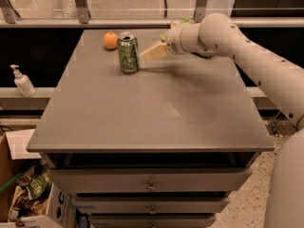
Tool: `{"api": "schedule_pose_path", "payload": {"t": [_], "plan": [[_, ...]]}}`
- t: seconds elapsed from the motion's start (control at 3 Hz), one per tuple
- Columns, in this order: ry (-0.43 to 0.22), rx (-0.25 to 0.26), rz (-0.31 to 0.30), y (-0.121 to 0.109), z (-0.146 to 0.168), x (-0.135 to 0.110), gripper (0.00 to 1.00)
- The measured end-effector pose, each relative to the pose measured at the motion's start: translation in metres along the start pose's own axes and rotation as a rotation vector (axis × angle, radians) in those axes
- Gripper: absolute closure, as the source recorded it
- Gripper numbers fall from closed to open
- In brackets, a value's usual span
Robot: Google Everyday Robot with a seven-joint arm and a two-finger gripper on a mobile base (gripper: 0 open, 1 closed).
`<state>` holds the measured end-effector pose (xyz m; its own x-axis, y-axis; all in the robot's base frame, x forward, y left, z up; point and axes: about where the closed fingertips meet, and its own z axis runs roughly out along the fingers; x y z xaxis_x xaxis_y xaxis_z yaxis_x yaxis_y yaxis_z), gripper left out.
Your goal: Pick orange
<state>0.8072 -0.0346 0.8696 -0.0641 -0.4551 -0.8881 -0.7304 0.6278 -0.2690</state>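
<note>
The gripper [153, 52] is held over the far part of the table [142, 122], just right of the can [128, 53]; its state cannot be told. The orange [110, 40] is located to its left, just past the can.

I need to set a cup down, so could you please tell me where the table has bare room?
The table is bare from the can to its near edge. The back is crowded: orange, can, and the gripper just beside the can.
</note>
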Motion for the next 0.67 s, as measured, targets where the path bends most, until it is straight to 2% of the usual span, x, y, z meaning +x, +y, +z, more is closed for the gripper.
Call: {"api": "schedule_pose_path", "payload": {"t": [0.67], "plan": [[-0.072, -0.012, -0.035, -0.003, 0.053, -0.024, 0.00]]}}
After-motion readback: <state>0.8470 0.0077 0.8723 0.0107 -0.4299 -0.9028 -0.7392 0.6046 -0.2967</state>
